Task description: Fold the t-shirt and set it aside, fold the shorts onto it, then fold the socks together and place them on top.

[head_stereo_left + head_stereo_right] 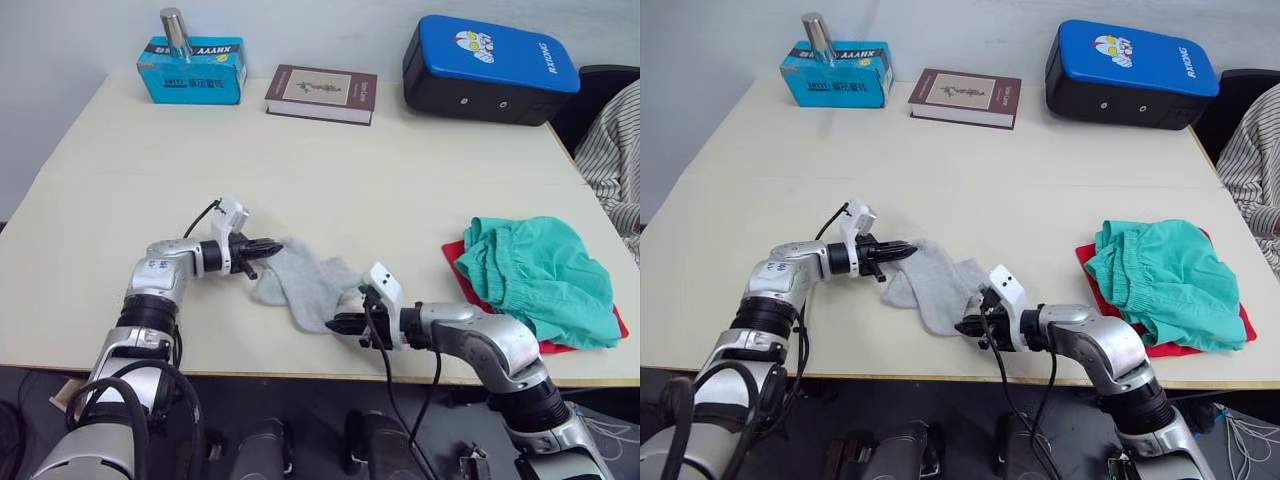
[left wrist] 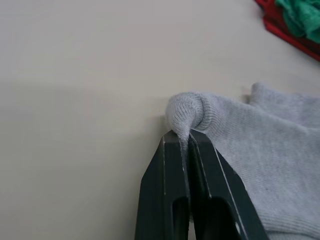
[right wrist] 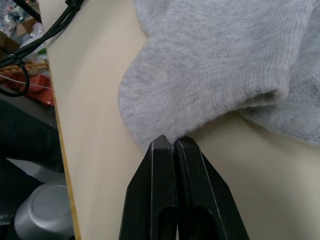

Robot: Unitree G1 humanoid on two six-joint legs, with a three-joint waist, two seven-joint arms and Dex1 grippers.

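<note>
The grey socks (image 1: 305, 280) lie bunched together near the table's front edge. My left gripper (image 1: 275, 245) is shut on their left end; in the left wrist view a fold of knit (image 2: 187, 112) is pinched between the fingers. My right gripper (image 1: 335, 323) is shut on their lower right end, fingertips meeting at the sock's edge (image 3: 160, 100). At the right, the teal shorts (image 1: 540, 275) rest on the red t-shirt (image 1: 455, 268), which shows as thin red edges beneath them.
Along the back of the cream table (image 1: 400, 180) stand a teal tissue box (image 1: 192, 70) with a metal cylinder (image 1: 176, 33) on it, a dark book (image 1: 322, 93) and a blue and black case (image 1: 490, 68). A person's striped sleeve (image 1: 615, 150) is at the right edge.
</note>
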